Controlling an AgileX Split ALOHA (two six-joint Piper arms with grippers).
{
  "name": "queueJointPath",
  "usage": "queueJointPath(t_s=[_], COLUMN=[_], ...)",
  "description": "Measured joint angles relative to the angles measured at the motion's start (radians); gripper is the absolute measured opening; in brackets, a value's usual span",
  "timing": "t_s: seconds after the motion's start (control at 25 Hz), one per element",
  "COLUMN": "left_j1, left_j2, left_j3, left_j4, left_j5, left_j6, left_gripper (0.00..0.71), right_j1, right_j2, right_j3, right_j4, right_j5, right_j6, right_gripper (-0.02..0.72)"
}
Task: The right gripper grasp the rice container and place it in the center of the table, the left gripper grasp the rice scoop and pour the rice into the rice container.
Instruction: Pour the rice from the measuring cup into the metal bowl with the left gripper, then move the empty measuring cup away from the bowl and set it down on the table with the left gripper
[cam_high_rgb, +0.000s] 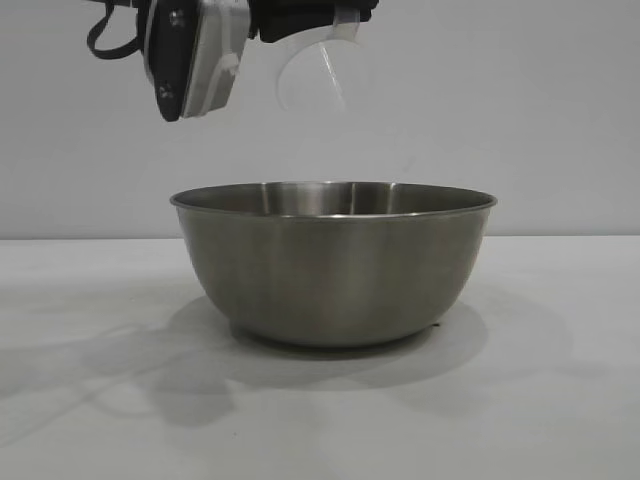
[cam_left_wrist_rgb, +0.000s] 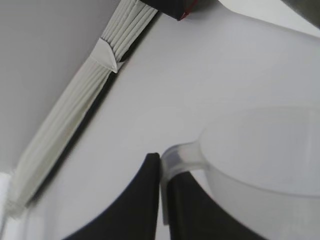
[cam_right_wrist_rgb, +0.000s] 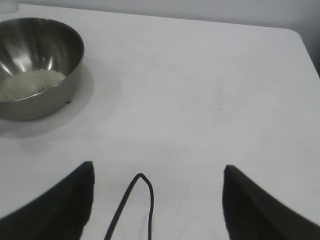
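The plain white matte surface (cam_high_rgb: 560, 400) carries the large round stainless-steel rice container (cam_high_rgb: 333, 265), which stands upright near the middle of the scene in the exterior view, so the placing step appears to be finished. A small heap of off-white rice (cam_right_wrist_rgb: 29, 83) already lies in the bottom of that bowl, which suggests that the pour is largely or wholly done; what seems left is at most to empty any last grains and put the scoop away. The black left end effector (cam_left_wrist_rgb: 161, 200) hangs above the bowl's left half, its two fingers closed on the small side handle of the translucent frosted plastic rice scoop (cam_high_rgb: 322, 72), which is tipped on its side over the bowl. The black right end effector (cam_right_wrist_rgb: 157, 200) sits well to the right of the bowl and away from it, its two pointed fingers spread wide with nothing between them, which reads as parked after its part. The exterior view gives the height of the scoop over the rim but hides the bowl's inside; only the right wrist view looks down into the bowl and shows the grains. Only the left wrist view shows the grip on the handle, and no rice is visible in the part of the scoop seen there, though its mouth is not in sight.
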Motion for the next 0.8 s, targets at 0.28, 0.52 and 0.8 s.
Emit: queueJointPath(t_s=[0.28,0.52,0.8], left_j1=[0.0,0.0,0.0], left_j2=[0.0,0.0,0.0], left_j3=[0.0,0.0,0.063], left_j4=[-0.2,-0.44,-0.812], left_j5=[-0.001,-0.001,-0.021], left_j6=[-0.626,-1.161,-1.285], left_gripper=[0.0,0.0,0.0], right_j1=[0.0,0.0,0.0], right_j2=[0.0,0.0,0.0], right_j3=[0.0,0.0,0.0], right_j4=[0.0,0.0,0.0], right_j5=[0.0,0.0,0.0], right_j6=[0.0,0.0,0.0], right_gripper=[0.459,0.459,0.459])
